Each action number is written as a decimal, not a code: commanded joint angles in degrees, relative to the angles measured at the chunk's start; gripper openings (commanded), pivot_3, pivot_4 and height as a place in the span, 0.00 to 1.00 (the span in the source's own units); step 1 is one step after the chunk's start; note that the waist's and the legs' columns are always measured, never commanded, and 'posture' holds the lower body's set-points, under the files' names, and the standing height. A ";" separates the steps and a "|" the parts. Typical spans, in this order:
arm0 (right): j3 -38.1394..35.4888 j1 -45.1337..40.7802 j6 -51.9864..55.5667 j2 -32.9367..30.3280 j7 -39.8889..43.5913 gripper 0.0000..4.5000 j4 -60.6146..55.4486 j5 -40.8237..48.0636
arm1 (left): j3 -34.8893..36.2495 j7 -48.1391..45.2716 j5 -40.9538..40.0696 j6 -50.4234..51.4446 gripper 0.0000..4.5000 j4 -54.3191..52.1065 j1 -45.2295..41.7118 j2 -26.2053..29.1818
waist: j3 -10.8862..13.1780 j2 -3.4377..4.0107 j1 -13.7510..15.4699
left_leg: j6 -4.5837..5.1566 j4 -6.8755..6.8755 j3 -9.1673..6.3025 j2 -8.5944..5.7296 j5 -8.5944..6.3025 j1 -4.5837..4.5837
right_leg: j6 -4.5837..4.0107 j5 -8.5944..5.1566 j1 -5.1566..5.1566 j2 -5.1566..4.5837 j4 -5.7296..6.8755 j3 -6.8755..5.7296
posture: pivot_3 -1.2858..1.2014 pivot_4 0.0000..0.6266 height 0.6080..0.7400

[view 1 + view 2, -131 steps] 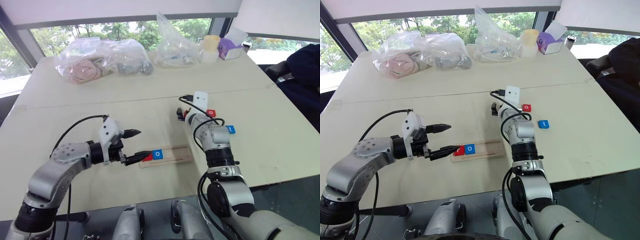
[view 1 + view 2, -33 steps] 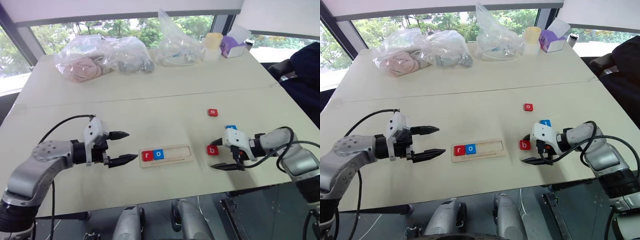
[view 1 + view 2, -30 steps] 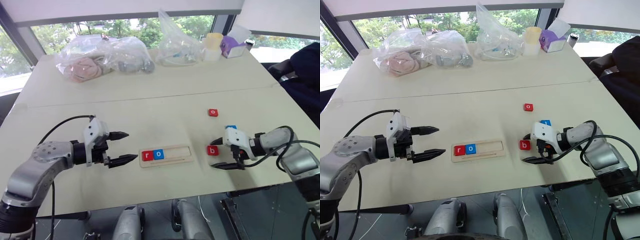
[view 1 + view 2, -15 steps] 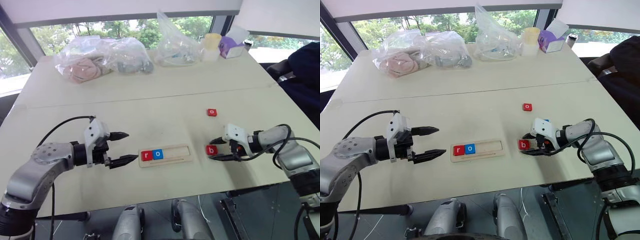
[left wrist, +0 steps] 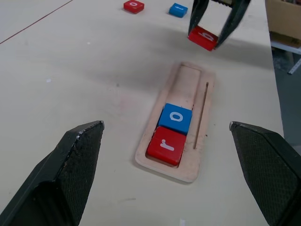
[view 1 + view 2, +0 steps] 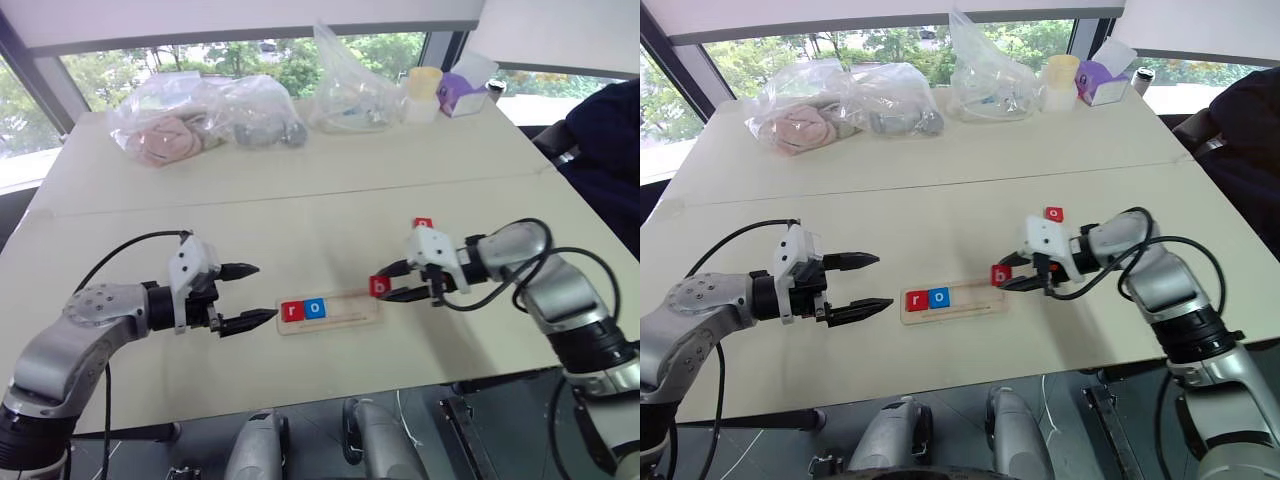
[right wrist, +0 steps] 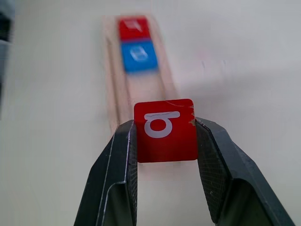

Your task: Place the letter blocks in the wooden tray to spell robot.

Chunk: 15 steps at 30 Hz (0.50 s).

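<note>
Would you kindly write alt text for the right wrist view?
The right claw grips a red "b" block between its two black fingers, above the table. Ahead lies the wooden tray, holding a blue block and a red block.

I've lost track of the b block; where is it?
The red b block is pinched in the right gripper, held just above the right end of the wooden tray.

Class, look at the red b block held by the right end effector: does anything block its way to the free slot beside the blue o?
Nothing visible does. The red b block hangs beyond the wooden tray's empty end; the slots past the blue o are bare.
</note>
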 commanded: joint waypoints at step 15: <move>5.92 -3.69 -3.32 9.13 -3.43 0.25 6.90 -4.36 | 1.13 2.55 -2.28 1.44 1.00 -9.51 5.32 0.34 | 0.00 0.00 -0.26 | -0.04 0.02 0.03 -0.04 0.03 0.00 | -0.01 0.03 -0.01 -0.04 0.02 0.03 | 0.52 0.24 1.00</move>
